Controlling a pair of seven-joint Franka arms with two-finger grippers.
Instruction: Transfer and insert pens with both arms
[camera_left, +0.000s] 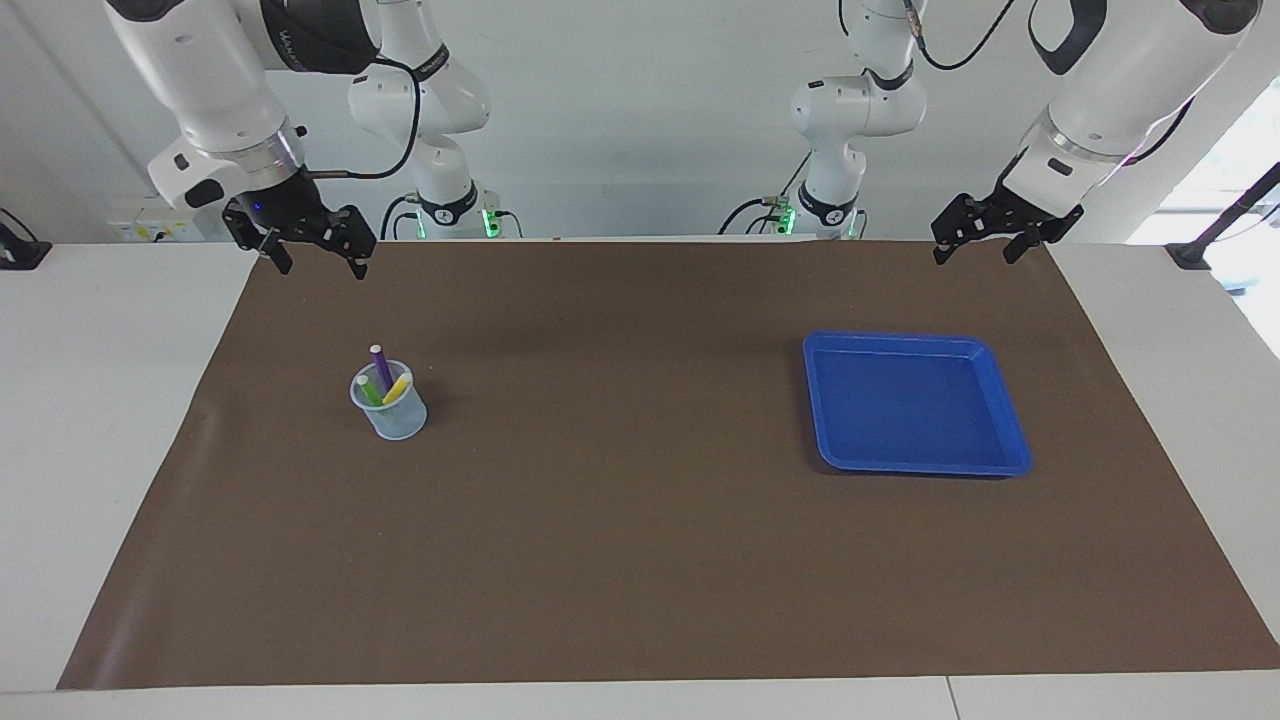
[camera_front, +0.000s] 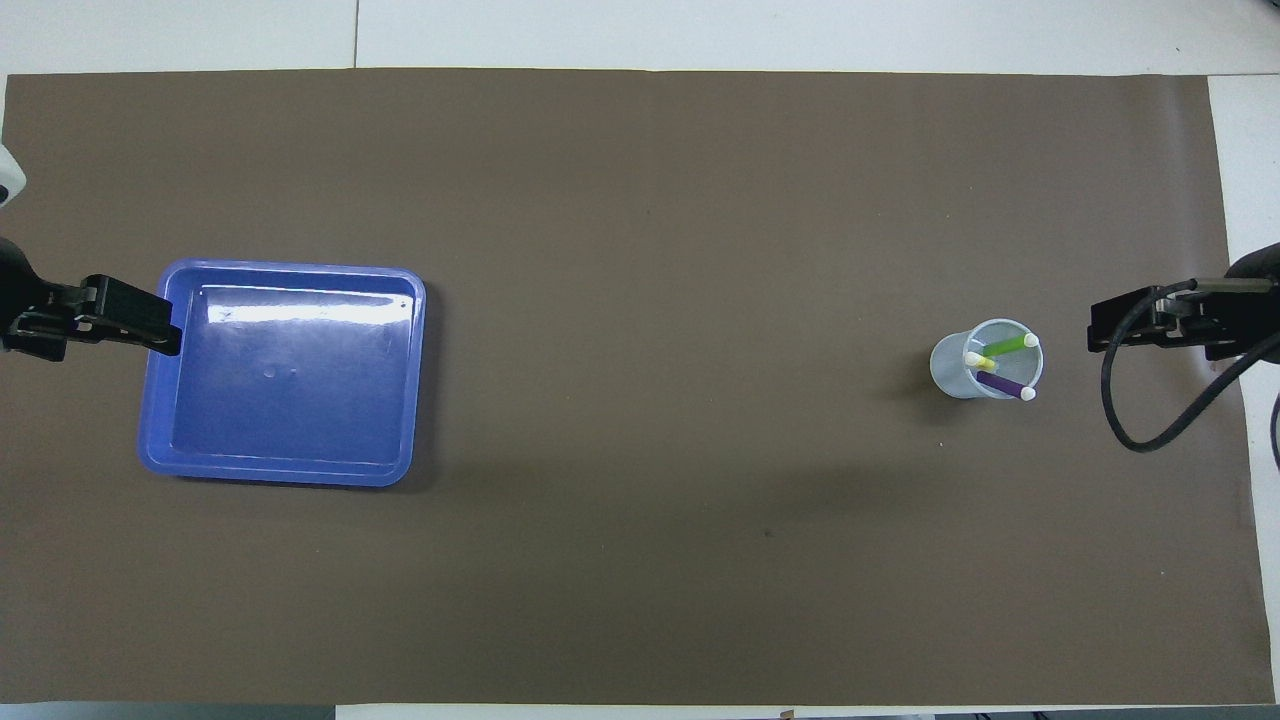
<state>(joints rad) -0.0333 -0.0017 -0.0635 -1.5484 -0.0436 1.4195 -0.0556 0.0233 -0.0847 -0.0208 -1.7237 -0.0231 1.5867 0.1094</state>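
Standing tilted in a pale blue cup (camera_left: 389, 410), toward the right arm's end of the worktop, are the pens: purple (camera_left: 380, 367), green (camera_left: 368, 390), yellow (camera_left: 397, 388). Slim, stiff and light by the look of them, likely slick, so the upper shaft above the rim is the place to pinch. Right tool (camera_left: 312, 255) hangs over the mat's robot-side edge, fingers apart, empty. Left tool (camera_left: 978, 242) waits likewise, apart and empty, over the edge near the blue tray (camera_left: 1005, 400).
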